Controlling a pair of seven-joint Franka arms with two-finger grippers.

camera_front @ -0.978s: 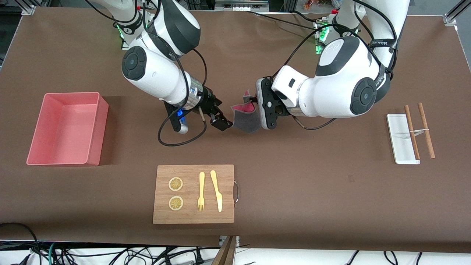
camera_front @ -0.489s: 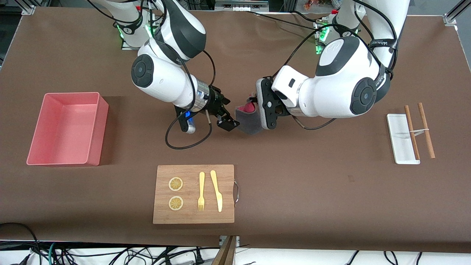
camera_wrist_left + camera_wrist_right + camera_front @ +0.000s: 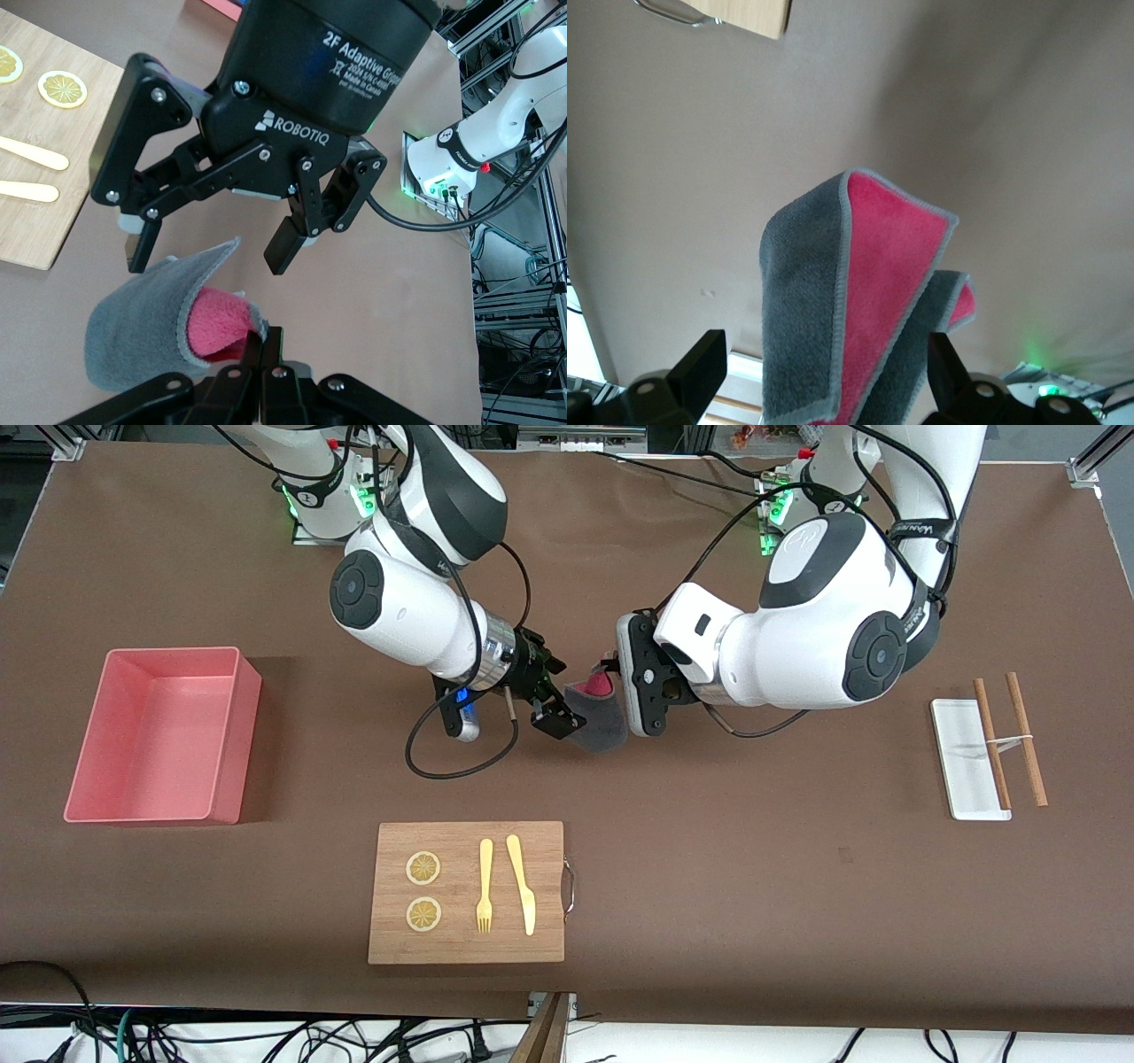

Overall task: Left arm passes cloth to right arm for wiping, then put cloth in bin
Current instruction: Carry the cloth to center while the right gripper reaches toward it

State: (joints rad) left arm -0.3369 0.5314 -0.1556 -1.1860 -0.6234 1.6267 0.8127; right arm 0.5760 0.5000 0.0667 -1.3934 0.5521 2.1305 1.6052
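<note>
While the bin (image 3: 159, 735) waits at the right arm's end of the counter (image 3: 753, 886), the right gripper (image 3: 556, 710) is held spread around the hanging cloth (image 3: 598, 722). Its fingers should be shut on the grey fold before release by the left gripper (image 3: 263, 354), which is clamped on the cloth's upper edge over mid-counter.

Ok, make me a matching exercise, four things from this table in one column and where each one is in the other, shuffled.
Things:
1. cloth
2. lemon slices
3. bin
4. brown sticks

Places:
A. right arm's end of the table
B. across the white tray
C. held by the left pincer, between the open right pincer's fingers
D. on the cutting board

Pairs: 1-C, 2-D, 3-A, 4-B
</note>
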